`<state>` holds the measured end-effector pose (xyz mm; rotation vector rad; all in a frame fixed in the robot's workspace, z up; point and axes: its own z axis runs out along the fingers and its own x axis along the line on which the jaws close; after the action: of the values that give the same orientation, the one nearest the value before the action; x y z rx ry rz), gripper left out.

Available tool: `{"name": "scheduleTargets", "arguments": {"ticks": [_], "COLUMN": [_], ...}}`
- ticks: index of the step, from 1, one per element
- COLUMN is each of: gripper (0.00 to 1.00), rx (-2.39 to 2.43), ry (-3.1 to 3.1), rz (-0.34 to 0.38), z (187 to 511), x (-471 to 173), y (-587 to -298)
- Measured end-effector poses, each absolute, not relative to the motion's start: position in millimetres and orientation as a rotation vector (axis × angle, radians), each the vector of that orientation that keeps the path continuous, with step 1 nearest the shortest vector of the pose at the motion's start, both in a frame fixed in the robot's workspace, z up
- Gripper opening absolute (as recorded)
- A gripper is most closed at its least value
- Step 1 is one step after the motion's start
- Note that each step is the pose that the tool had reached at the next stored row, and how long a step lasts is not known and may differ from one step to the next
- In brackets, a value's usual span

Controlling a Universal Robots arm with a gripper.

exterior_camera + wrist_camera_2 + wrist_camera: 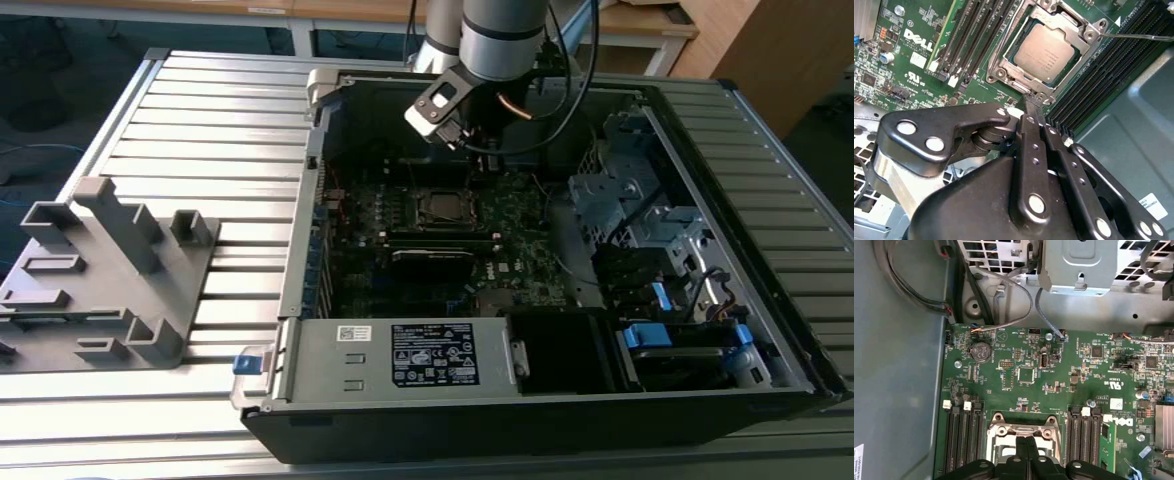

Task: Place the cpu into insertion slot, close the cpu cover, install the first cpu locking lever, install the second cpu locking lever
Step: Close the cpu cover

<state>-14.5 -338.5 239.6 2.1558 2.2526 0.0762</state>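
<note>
In the first wrist view the hand (1026, 440) hides the cpu cover's (1004, 431) middle; the edge crops both.

I see a white logo (918, 39) printed on the green board (901, 80) & a b/w label (434, 355) stuck on the grey box (314, 372).

ribbed grey metal table (200, 120), unevenly lit. wooden desk (267, 8) along its far side, wooden cabinet (774, 50) at the exterior view's right. dark floor (67, 70) at the exterior view's left.

A lab bench: slatted aluminium table (200, 110), opened computer case (534, 400), grey fixture (100, 280).
</note>
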Motion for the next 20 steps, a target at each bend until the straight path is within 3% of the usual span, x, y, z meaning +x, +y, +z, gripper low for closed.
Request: {"name": "scheduleTargets", "arguments": {"ticks": [20], "gripper": [0.11], "rx": [1.877], "ry": [2.497], "rz": [0.08], "z": [237.8], "x": [-14.5], "y": [-338.5]}}
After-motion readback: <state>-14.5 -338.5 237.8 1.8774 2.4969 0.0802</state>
